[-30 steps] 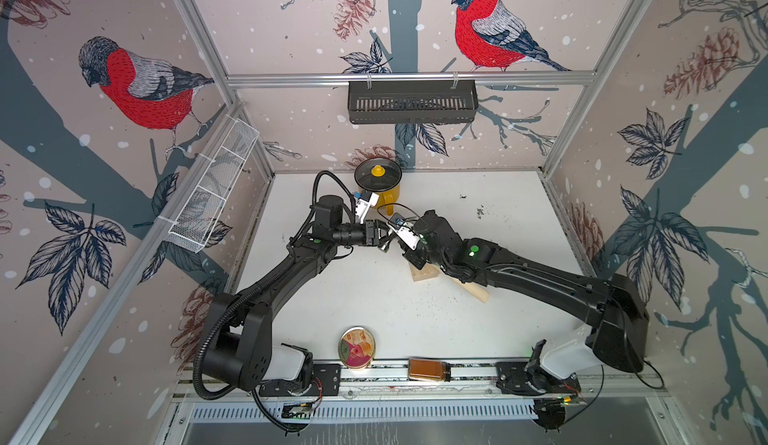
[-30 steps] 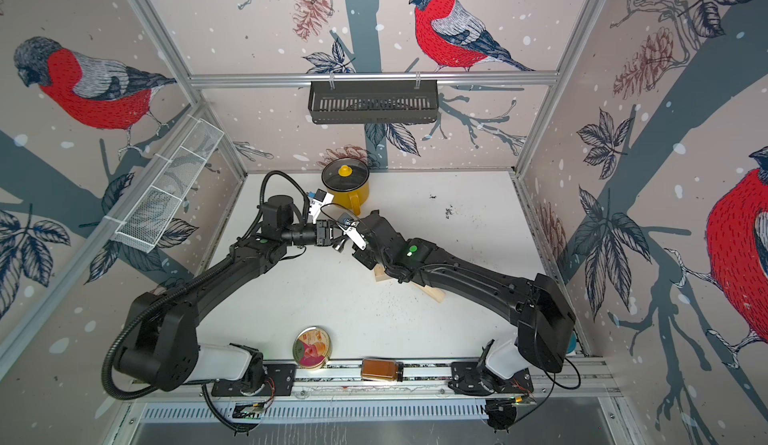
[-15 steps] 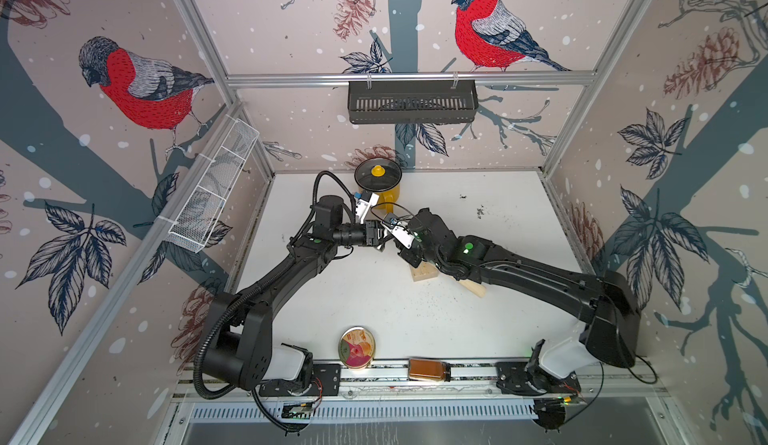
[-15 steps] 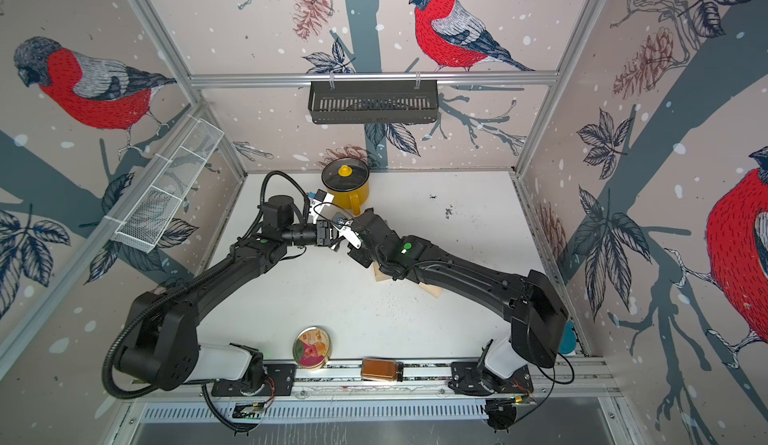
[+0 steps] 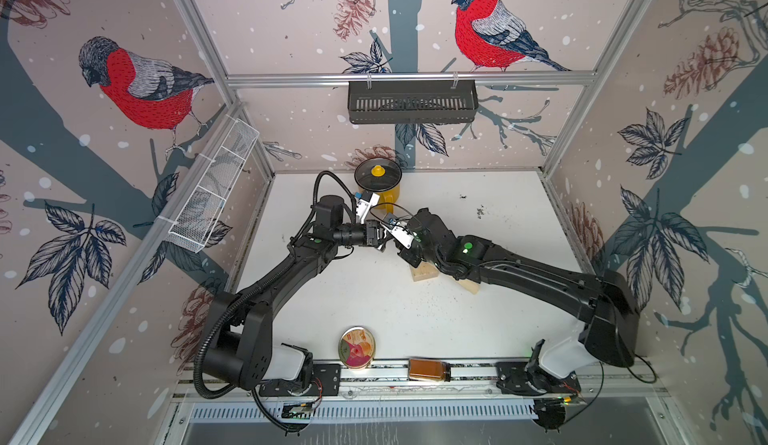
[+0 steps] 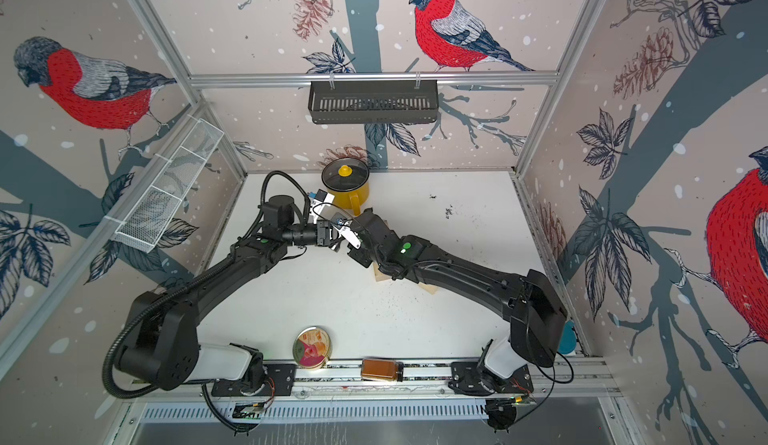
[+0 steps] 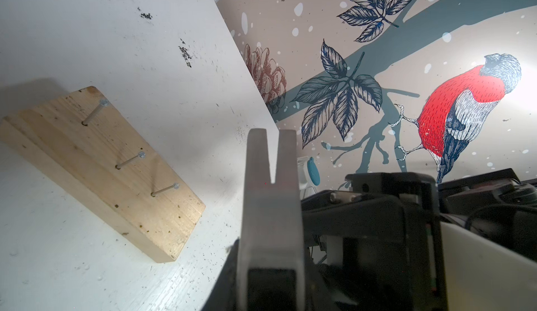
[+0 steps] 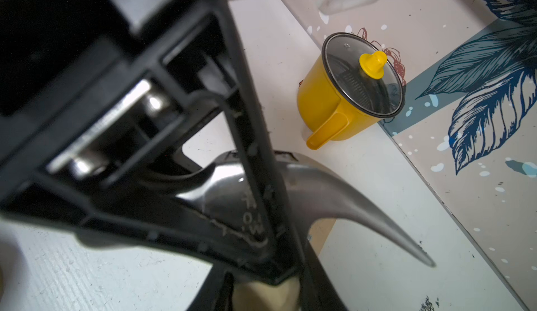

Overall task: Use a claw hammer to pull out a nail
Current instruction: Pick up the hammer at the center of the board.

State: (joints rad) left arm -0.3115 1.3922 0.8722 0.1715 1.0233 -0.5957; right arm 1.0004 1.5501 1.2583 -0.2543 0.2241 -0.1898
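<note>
left claw (image 5: pixel 382 241): narrowed around claw hammer (image 8: pixel 334 202) head, grip unclear | right claw (image 5: pixel 408 256): still pinching it

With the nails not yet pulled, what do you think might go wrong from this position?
1. The wooden block lies loose on the table with nothing holding it down, so levering a nail may lift or slide it.
2. The left gripper and right gripper crowd together at the head of the claw hammer; they could collide or knock it askew.
3. The yellow pot stands just behind them, probably within reach of a swing.
</note>
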